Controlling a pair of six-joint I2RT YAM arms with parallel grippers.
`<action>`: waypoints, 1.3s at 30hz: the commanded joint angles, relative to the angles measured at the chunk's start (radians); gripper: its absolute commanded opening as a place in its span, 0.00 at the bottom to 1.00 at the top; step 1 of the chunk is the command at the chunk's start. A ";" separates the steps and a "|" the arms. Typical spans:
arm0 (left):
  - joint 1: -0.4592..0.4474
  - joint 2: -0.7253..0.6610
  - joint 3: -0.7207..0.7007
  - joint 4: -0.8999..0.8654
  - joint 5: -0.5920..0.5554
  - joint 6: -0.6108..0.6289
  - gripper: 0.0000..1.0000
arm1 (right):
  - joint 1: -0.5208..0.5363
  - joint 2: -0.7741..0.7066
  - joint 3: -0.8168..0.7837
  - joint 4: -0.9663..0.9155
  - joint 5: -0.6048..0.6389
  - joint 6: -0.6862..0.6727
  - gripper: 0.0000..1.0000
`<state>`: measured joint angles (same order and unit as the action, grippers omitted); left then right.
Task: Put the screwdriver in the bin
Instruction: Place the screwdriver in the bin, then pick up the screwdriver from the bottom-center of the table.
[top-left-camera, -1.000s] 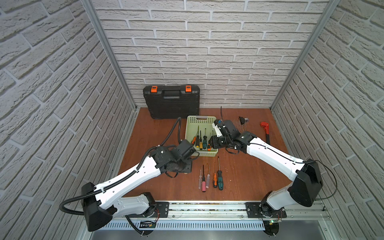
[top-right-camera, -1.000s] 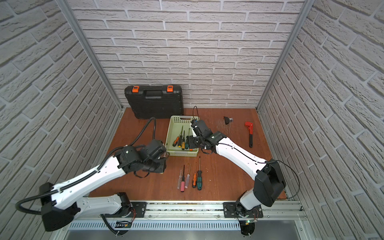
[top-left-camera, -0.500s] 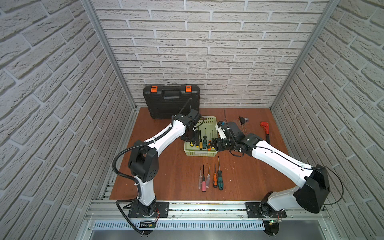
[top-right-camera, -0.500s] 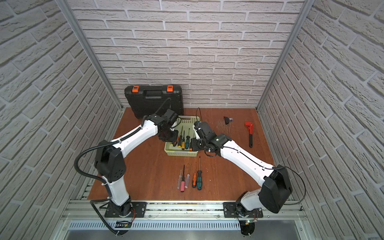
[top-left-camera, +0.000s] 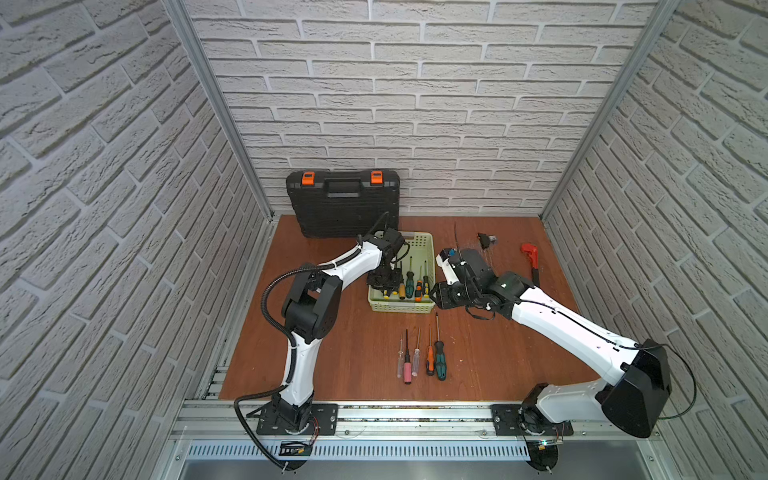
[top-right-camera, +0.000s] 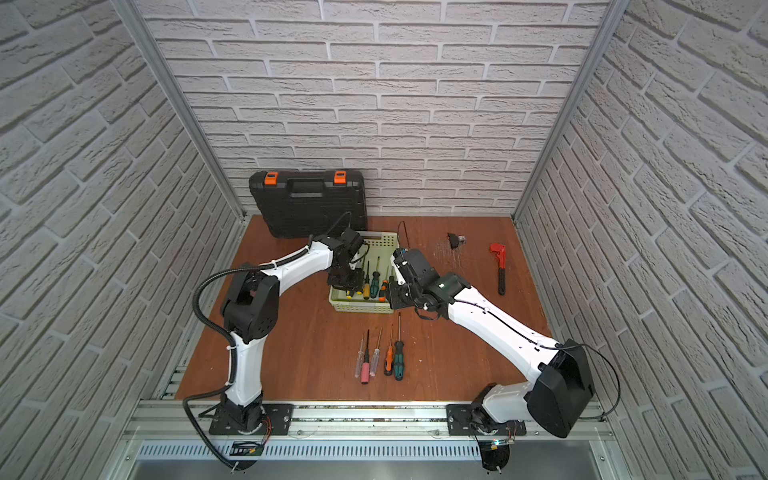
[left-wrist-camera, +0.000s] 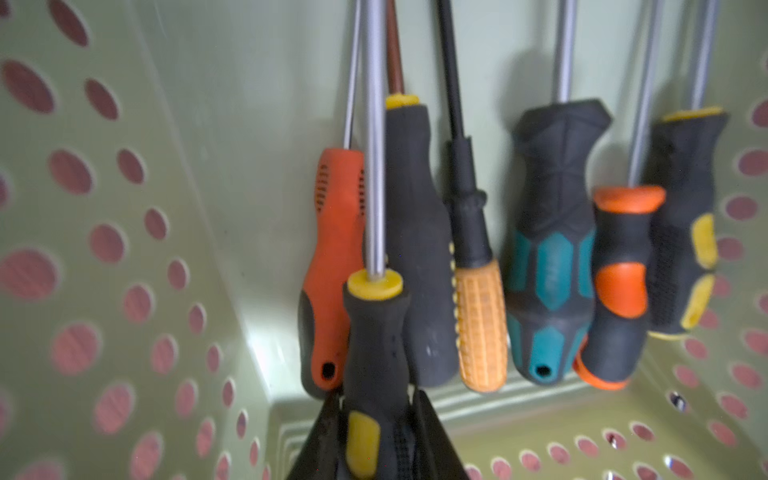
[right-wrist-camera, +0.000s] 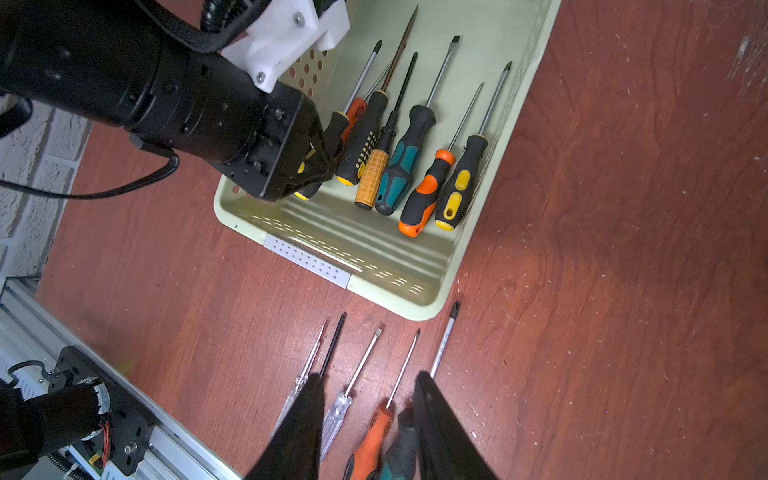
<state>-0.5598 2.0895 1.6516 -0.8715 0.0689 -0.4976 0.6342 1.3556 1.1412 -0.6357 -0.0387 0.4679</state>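
Reaching down into the light green bin (left-wrist-camera: 232, 124), the left gripper (left-wrist-camera: 374, 419) clamps the black-and-yellow screwdriver (left-wrist-camera: 376, 345) by its handle, low beside the other screwdrivers (left-wrist-camera: 548, 249), apparently to lay it alongside them, while the right gripper (right-wrist-camera: 370, 376) hovers empty, fingers apart, over the loose screwdrivers (right-wrist-camera: 361, 365) on the table (right-wrist-camera: 602, 291).

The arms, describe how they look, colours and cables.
The left arm and right arm have white link shells with bulky black joint housings. A black corrugated conduit loops along the left one; a thin black wire arcs by the right one's shoulder. The left gripper and right gripper are black with tapered fingers.
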 joint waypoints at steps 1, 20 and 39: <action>0.009 0.015 0.019 0.018 0.000 0.010 0.12 | 0.000 -0.008 -0.009 0.026 -0.019 0.017 0.38; 0.013 -0.297 -0.121 0.066 -0.023 -0.011 0.44 | 0.016 -0.036 -0.064 0.009 0.013 0.060 0.39; -0.084 -0.917 -0.629 0.114 -0.120 -0.163 0.49 | 0.288 -0.087 -0.296 -0.135 0.142 0.399 0.40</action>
<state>-0.6399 1.2083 1.0634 -0.7719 -0.0109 -0.6140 0.8726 1.2682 0.8558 -0.7403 0.0429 0.7761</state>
